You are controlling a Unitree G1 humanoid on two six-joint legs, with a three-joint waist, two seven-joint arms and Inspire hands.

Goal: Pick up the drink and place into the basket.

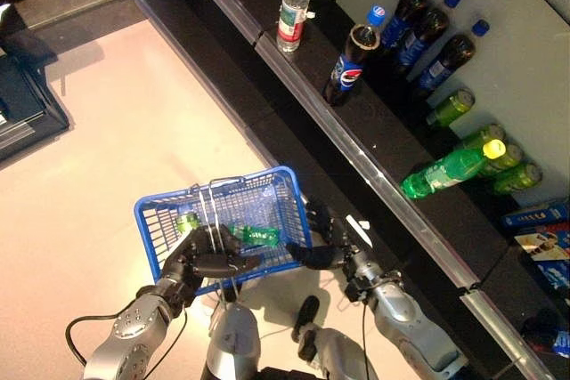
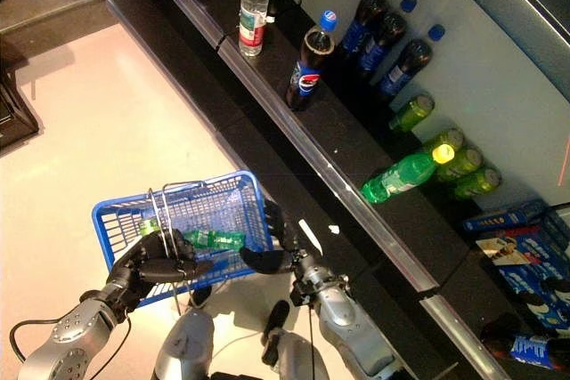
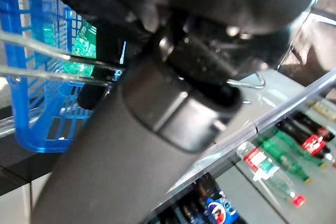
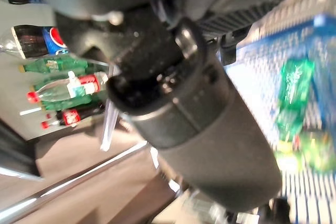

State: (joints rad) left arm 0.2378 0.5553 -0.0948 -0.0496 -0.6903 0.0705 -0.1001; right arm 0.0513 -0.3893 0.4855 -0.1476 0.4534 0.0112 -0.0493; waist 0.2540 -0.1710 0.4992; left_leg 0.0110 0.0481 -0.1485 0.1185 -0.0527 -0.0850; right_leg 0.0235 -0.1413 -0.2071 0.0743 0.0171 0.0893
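The blue basket [image 1: 169,198] hangs in front of me, low in the eye views. My left hand [image 1: 200,262] is shut on its thin wire handles [image 3: 31,72]. A green bottle [image 1: 254,236] lies inside the basket near its right wall, and it also shows in the right wrist view [image 4: 294,93]. Another green drink [image 1: 185,220] lies at the basket's left side. My right hand [image 1: 325,239] is just outside the basket's right rim, with relaxed fingers and nothing in it.
A dark shelf with a metal front rail [image 1: 383,184] runs diagonally on the right. On it stand a cola bottle [image 1: 352,64], a clear water bottle [image 1: 294,6] and dark bottles [image 1: 427,33]. Green bottles [image 1: 445,171] stand further along. Pale floor [image 1: 134,122] lies to the left.
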